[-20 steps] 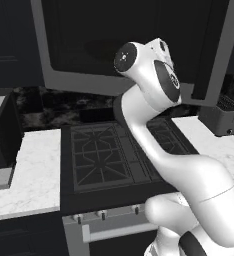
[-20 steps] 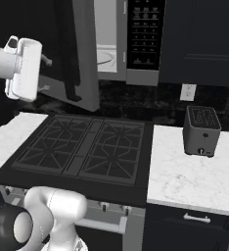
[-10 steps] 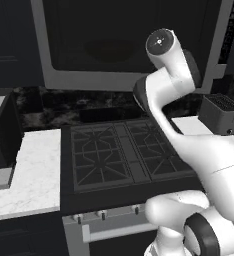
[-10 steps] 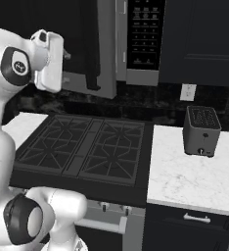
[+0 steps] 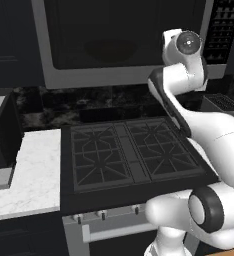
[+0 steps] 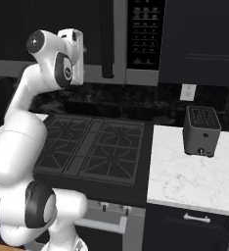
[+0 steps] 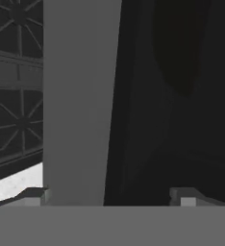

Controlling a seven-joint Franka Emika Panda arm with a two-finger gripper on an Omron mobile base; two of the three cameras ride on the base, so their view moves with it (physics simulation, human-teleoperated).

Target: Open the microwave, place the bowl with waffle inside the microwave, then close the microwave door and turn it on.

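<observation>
The wide boxy grey microwave (image 6: pixel 136 76) is mounted above the black gas stove with cast grates (image 6: pixel 97 147). Its grey-framed microwave door (image 5: pixel 124 78), with a large dark window, is now seen almost square-on in both base views. A second ago the same panel stood swung out at a clear angle, and half a second ago at a smaller one, so the door has been swept towards its frame. Over the same interval the white arm has swung across from the left of the appliance to its right half. The black vertical bar handle (image 6: pixel 106 39) now lies just beside the black keypad strip (image 6: pixel 143 29). The door therefore appears shut or very nearly so, though whether it has latched cannot be told. The two-finger gripper (image 7: pixel 109 197) is held close to the door's face. In the hand view its fingertips (image 7: pixel 35 194) are spread wide apart, with only the grey door rail and dark glass ahead of them, so the jaws are released and nothing is grasped. A faint rounded shadow (image 5: pixel 109 50) is seen behind the glass. Whether it is the small reddish-brown bowl with the waffle cannot be told, though a door being closed suggests the bowl is already inside. It is judged that a final press may still be needed to seat the door. After that the keypad would have to be reached to start the microwave.
</observation>
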